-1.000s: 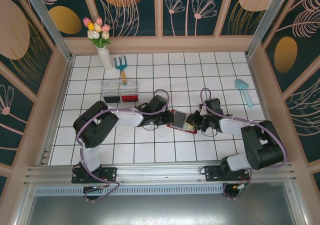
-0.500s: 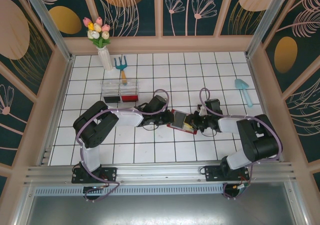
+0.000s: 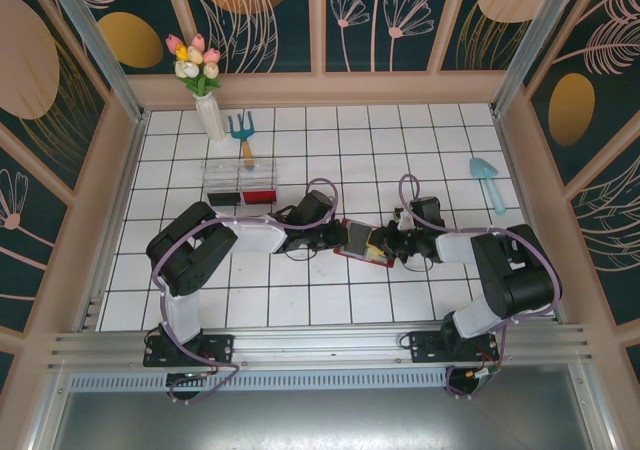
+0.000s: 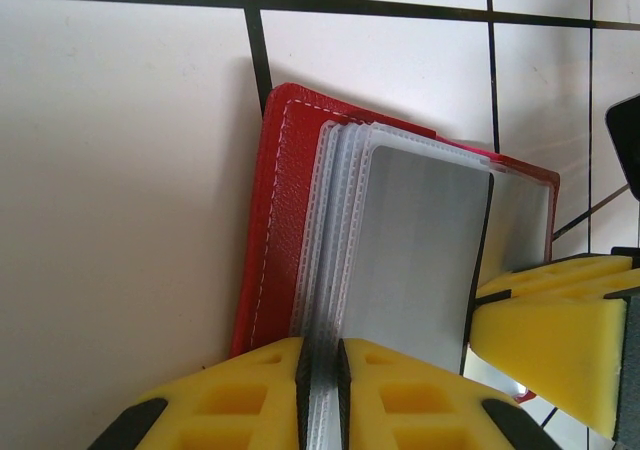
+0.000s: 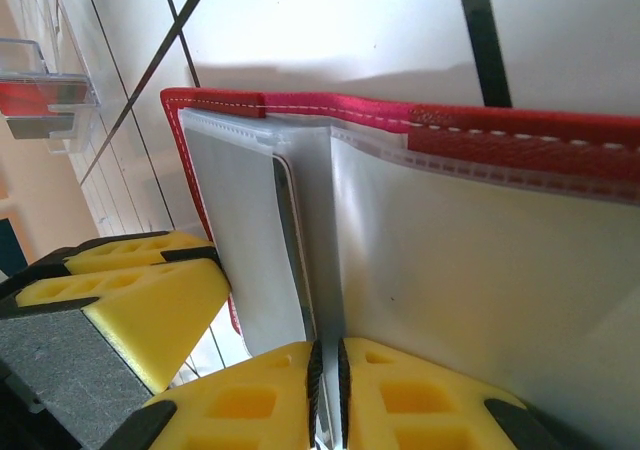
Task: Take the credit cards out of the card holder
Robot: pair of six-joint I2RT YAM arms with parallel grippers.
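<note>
While the card holder [image 3: 362, 242] lies open on the surface [image 3: 300, 300], left gripper [image 4: 322, 370] is closed on its plastic sleeves [image 4: 335, 220], likely anchoring it; right gripper [image 5: 328, 380] pinches another sleeve edge, apparently to expose cards [image 4: 420, 260].

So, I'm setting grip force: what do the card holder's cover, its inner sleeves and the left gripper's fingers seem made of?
The card holder cover: red leather or imitation, fine grain, white stitching. The inner sleeves: frosted translucent plastic, with ribbed welded edges. The fingers of the left gripper: matte yellow, probably moulded plastic or rubber; cannot tell which.
</note>
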